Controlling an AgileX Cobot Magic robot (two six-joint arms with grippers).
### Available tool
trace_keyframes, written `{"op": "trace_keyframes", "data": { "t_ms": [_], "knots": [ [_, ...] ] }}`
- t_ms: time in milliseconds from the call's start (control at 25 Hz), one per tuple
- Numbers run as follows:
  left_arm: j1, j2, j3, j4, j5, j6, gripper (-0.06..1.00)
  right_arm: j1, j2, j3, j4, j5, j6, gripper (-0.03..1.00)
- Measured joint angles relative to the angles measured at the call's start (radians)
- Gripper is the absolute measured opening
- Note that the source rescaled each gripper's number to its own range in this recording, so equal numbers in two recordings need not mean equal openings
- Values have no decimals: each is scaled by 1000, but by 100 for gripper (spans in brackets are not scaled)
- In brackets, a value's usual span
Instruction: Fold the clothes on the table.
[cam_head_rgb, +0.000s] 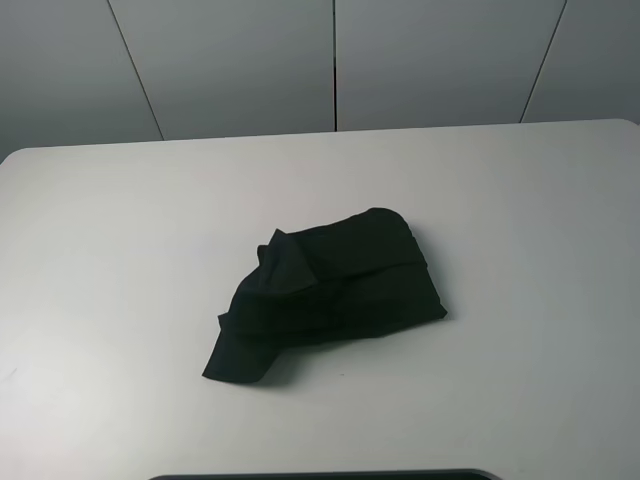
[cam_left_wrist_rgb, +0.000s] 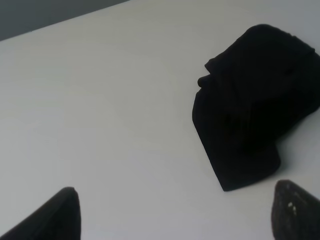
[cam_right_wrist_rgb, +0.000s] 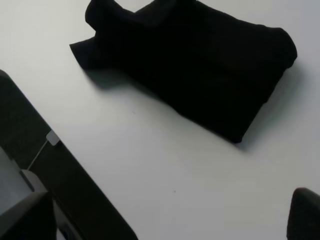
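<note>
The T-shirt (cam_head_rgb: 335, 290) is seen bunched in a loose heap on the desk (cam_head_rgb: 120, 250); no neat fold is judged done. Both grippers' fingers (cam_left_wrist_rgb: 55, 215) are spread apart, empty.

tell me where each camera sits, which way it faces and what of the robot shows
Exterior high: mounted high, facing down at the crumpled black cotton T-shirt on the large white smooth table; neither arm shows.
Left wrist: on the left arm, looking across the table at the shirt; the open left gripper shows as dark fingertips.
Right wrist: on the right arm, looking down at the shirt; both right gripper fingertips show.
All three share the shirt.
</note>
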Motion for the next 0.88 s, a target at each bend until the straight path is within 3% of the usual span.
{"op": "trace_keyframes", "data": {
  "t_ms": [280, 640, 760, 880],
  "knots": [
    [0, 0, 2, 0, -7, 0, 99, 0, -205, 0, -2, 0, 0, 100],
    [0, 0, 2, -9, -7, 0, 99, -13, -233, 0, -2, 2, 0, 100],
    [17, 0, 2, -11, -7, 0, 99, -95, -233, 0, -2, 2, 6, 100],
    [79, 0, 2, -11, -7, 0, 99, -245, -233, 0, -2, 2, 6, 100]
  ]
}}
